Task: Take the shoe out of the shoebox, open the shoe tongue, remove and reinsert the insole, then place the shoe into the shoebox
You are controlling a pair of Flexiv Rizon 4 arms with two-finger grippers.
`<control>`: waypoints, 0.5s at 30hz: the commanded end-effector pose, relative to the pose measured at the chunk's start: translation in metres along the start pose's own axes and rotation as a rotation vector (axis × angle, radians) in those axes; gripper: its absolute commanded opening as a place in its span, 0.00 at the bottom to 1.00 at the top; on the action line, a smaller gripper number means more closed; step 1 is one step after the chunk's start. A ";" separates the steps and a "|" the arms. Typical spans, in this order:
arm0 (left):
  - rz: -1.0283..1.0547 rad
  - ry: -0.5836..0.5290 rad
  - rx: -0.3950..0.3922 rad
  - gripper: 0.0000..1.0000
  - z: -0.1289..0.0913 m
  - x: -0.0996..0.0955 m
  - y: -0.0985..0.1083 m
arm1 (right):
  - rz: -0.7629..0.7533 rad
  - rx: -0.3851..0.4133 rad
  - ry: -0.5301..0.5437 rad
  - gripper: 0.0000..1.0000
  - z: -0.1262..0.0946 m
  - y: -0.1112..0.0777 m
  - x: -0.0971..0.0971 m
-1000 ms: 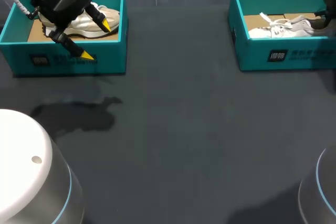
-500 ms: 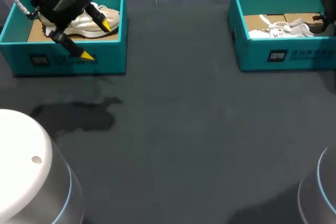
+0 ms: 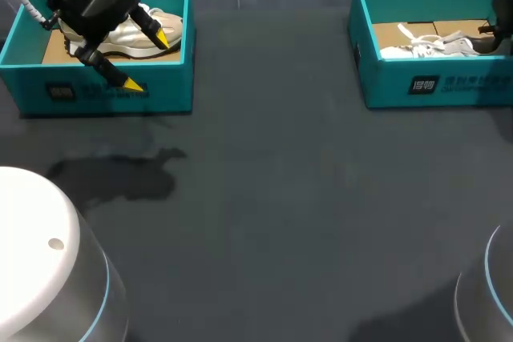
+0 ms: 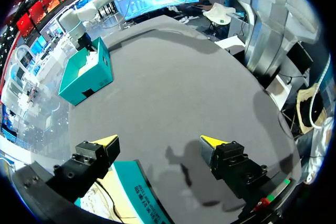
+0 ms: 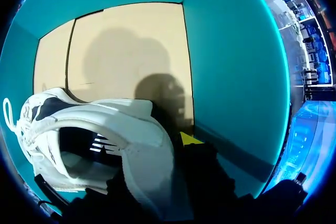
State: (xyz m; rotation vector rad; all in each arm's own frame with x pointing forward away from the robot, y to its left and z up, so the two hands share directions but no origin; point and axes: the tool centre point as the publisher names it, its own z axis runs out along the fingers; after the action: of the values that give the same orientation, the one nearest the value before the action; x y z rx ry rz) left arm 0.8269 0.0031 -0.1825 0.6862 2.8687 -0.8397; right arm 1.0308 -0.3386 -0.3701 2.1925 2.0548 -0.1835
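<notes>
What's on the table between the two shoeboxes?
Nothing: the head view shows only bare dark table between the left box and the right box.

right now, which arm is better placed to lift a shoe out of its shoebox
Right. The right tool is down inside the right shoebox at the white sneaker's heel. The left tool hangs open above the left shoebox's front wall, holding nothing.

The table (image 3: 264, 198) looks matt and dark. The shoebox (image 3: 385, 90) is smooth teal cardboard. The shoe (image 5: 147, 145) looks like smooth white leather.
</notes>
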 end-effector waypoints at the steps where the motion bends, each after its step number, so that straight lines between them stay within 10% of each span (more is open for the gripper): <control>1: 0.001 0.002 -0.002 1.00 0.000 -0.001 0.000 | 0.005 -0.009 0.006 0.00 0.000 0.001 -0.003; 15: 0.001 0.002 -0.002 1.00 0.000 -0.001 0.000 | -0.017 -0.028 0.022 0.00 0.004 0.001 0.000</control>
State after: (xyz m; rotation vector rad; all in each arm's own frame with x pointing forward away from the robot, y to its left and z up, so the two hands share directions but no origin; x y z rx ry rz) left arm 0.8269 0.0031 -0.1825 0.6862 2.8687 -0.8397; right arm 1.0333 -0.3405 -0.3735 2.1704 2.0742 -0.1303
